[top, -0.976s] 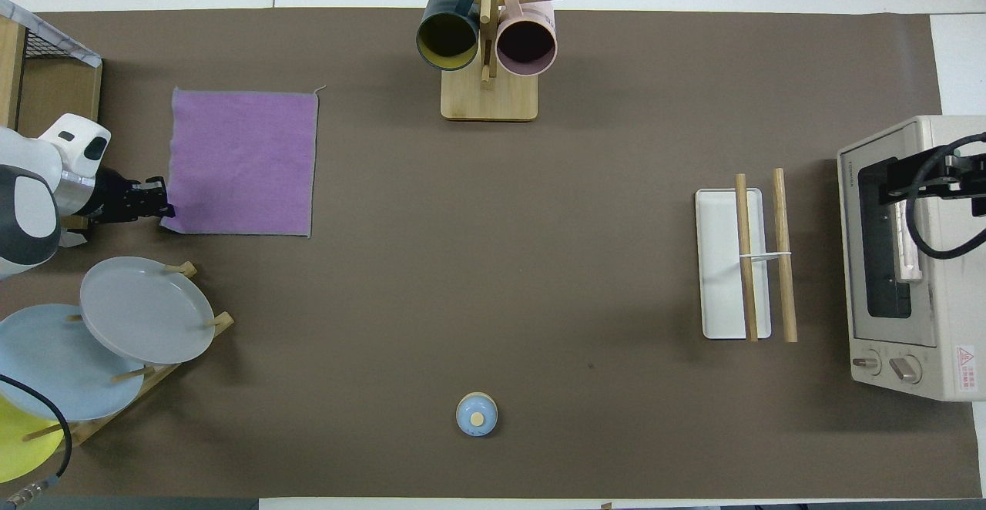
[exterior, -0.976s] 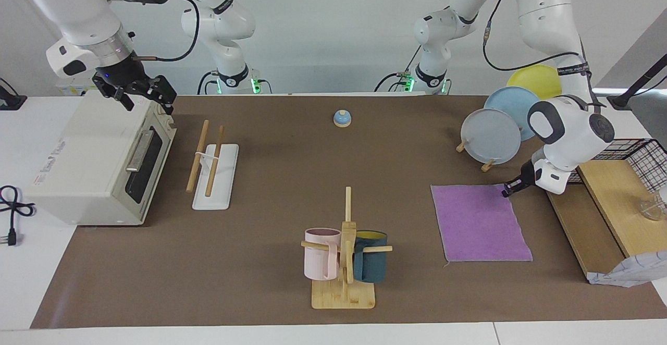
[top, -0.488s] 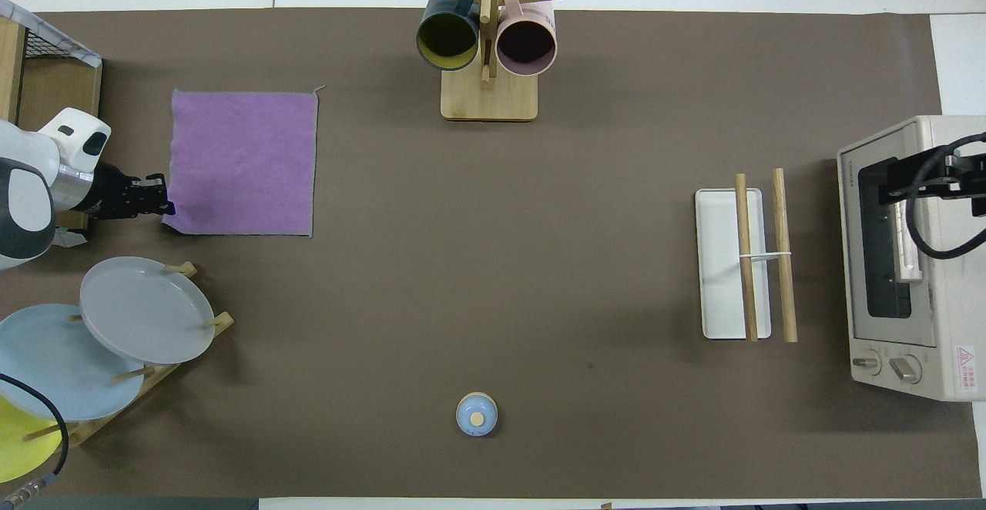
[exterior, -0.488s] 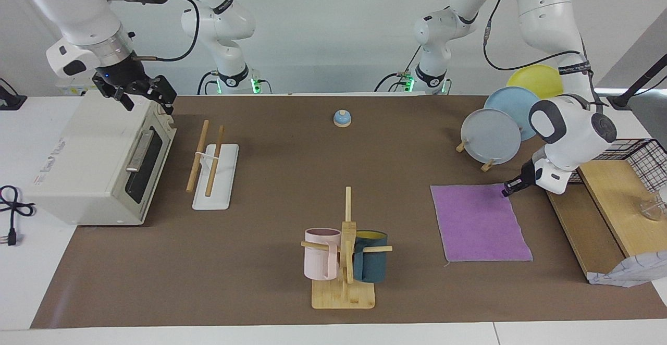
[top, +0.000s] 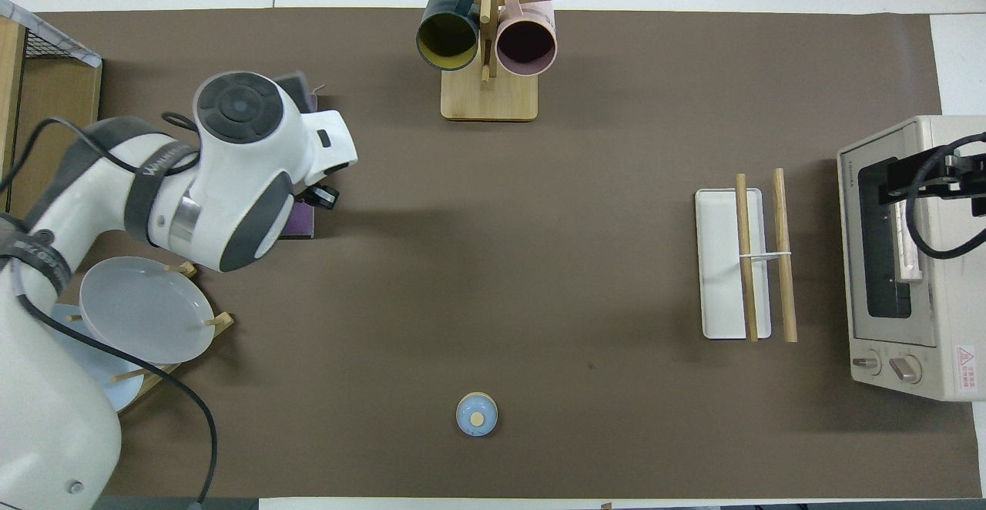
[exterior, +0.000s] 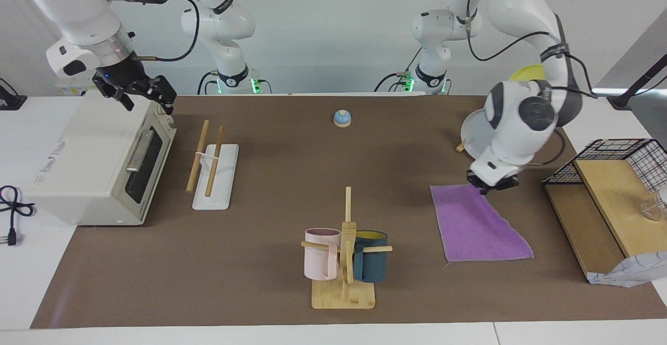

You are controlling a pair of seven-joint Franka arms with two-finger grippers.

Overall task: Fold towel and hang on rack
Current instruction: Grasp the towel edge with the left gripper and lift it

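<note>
While the right arm waits, its right gripper [exterior: 147,96] hangs over the top of the toaster oven [exterior: 99,162] with the jaws apart and nothing between them, probably parked there so that it stays out of the way. Nearest to the robots a small blue bell [exterior: 342,118] stands on the table mat, and at the left arm's end a grey plate [exterior: 471,136] leans in its stand, partly hidden by the left arm. A little farther from the robots, beside the oven, the rack [exterior: 213,168] lies with its two wooden rods bare, so the hanging is not yet done. The left gripper [exterior: 492,184] is low over the corner of the towel [exterior: 474,225] that is nearest to the robots, and its jaws are closed on that corner. The corner is drawn toward the middle of the cloth, so one edge runs slantwise, while the rest lies flat, purple face up. I judge that this is the first fold, and the corner is held so that it can be carried over the cloth. Whether the grey face shows under the gripper, I cannot tell. Farthest from the robots stands the mug tree [exterior: 346,251] with a pink and a dark blue mug, not part of this task.
</note>
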